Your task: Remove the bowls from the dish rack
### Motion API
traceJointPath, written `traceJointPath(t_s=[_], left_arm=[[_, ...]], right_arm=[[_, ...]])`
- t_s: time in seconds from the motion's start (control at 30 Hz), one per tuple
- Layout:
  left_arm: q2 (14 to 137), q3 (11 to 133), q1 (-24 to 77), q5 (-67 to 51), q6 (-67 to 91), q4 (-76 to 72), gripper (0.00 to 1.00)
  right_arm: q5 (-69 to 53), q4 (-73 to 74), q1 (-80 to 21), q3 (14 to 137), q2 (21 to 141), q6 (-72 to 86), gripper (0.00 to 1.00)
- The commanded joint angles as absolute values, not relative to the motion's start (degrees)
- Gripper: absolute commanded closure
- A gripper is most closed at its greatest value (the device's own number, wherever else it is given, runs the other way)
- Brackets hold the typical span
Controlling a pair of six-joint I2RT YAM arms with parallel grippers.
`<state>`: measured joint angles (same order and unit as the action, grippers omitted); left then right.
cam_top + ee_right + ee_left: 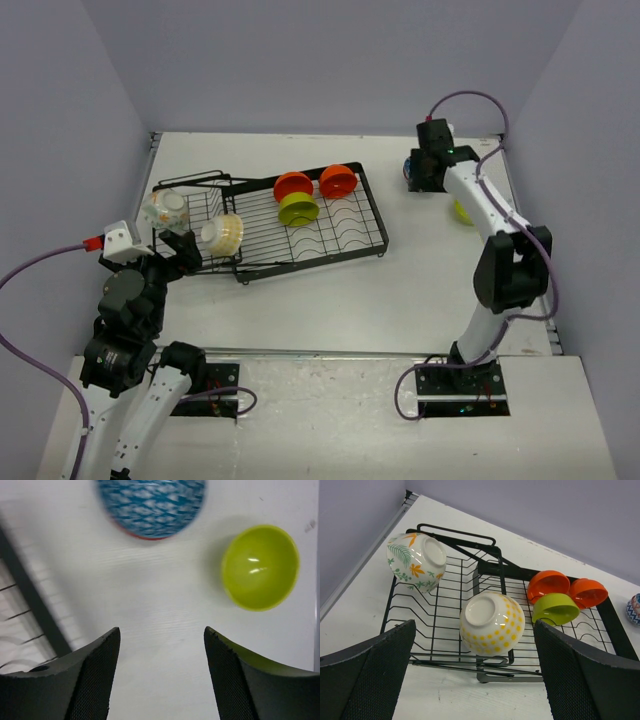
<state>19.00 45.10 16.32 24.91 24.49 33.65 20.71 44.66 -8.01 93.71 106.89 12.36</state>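
Left fingers (370, 670) stand wide apart, empty, near the dish rack (350, 232), which holds five bowls (490, 622); right fingers (85, 680) are parted, empty, over the desk (165, 605), near a blue patterned bowl (150, 505) and a lime bowl (260, 567).

Black rack (520, 572), 2 orange bowls (548, 584) (plain)

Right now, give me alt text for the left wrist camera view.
A black wire dish rack holds five bowls: a leaf-patterned bowl, a yellow-dotted bowl, two orange bowls and a lime green bowl. The open left gripper frames the bottom edge.
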Motion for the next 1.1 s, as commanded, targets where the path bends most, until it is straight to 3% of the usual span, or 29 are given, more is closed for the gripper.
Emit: traceJointPath(t_s=[0.0, 0.07, 0.13, 0.17, 0.2, 0.33, 0.5, 0.63, 0.8, 0.9, 1.07], left_arm=[[19.2, 45.5, 16.7, 26.5, 25.0, 33.0, 0.00], [19.3, 45.5, 16.7, 27.0, 25.1, 33.0, 0.00], [19.5, 45.6, 16.7, 27.2, 25.2, 33.2, 0.00], [19.8, 45.7, 16.7, 27.4, 25.3, 33.2, 0.00], [19.9, 45.7, 16.7, 27.5, 25.4, 33.3, 0.00], [20.5, 45.8, 16.6, 28.9, 25.8, 33.7, 0.00], [21.1, 45.8, 16.6, 29.6, 26.2, 34.1, 0.00], [21.4, 45.9, 16.6, 30.1, 26.3, 34.2, 0.00], [22.2, 45.9, 16.5, 30.2, 26.5, 34.3, 0.00], [22.1, 45.9, 16.6, 30.2, 26.5, 34.3, 0.00], [22.1, 45.8, 16.6, 29.8, 26.4, 34.1, 0.00]], right_arm=[[25.0, 35.4, -20.3, 89.0, 94.8, 13.7, 0.31], [20.2, 28.8, -24.2, 82.9, 89.1, 17.2, 0.29], [15.3, 18.7, -28.9, 74.4, 85.0, 21.3, 0.03], [13.1, 14.3, -30.0, 71.3, 81.2, 27.0, 0.01], [9.9, 10.8, -31.9, 68.2, 79.6, 30.7, 0.01], [15.6, -1.9, -37.9, 59.7, 77.9, 48.4, 0.01], [13.2, 4.2, -39.6, 65.0, 87.6, 67.5, 0.01], [7.0, -11.2, -40.7, 58.8, 89.7, 76.9, 0.01], [7.6, -14.8, -42.1, 58.0, 95.7, 89.2, 0.01], [7.4, -27.5, -42.4, 56.1, 100.1, 97.1, 0.05], [7.6, -29.7, -42.7, 60.4, 106.9, 102.1, 0.10]])
